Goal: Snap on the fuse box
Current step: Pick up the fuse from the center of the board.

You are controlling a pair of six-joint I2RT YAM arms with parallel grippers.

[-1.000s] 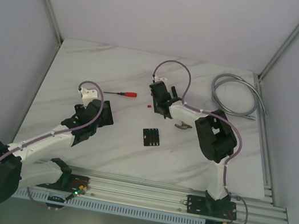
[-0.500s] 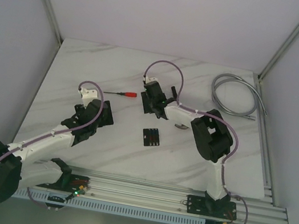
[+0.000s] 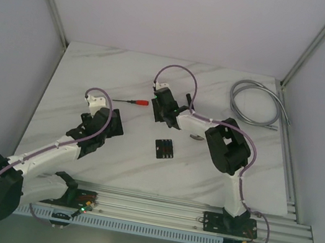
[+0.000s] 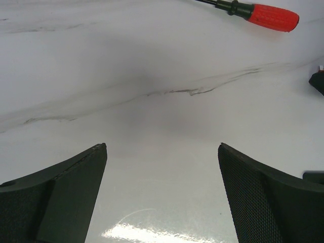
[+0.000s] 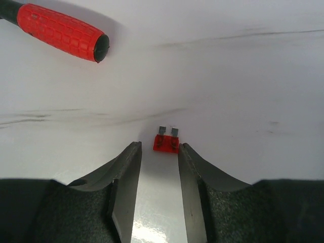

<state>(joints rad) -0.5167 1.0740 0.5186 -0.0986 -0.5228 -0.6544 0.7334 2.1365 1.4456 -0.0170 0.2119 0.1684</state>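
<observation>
Right wrist view is showing you the right gripper [image 5: 159,146] down at the table top with its jaws partly spread, gripping nothing. A loose red fuse [image 5: 166,144] is lying at their tips, and the screwdriver [image 5: 61,33] is lying nearby. Your left gripper [image 4: 162,149] is gaping wide above the table [image 4: 152,76]. The fuse box [image 3: 164,149] is sitting between both arms, untouched.

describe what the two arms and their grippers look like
The left arm and right arm have white links, bulky black joint housings and looping purple cables. The left gripper and right gripper have black, tapered fingers with finely textured pads.
</observation>
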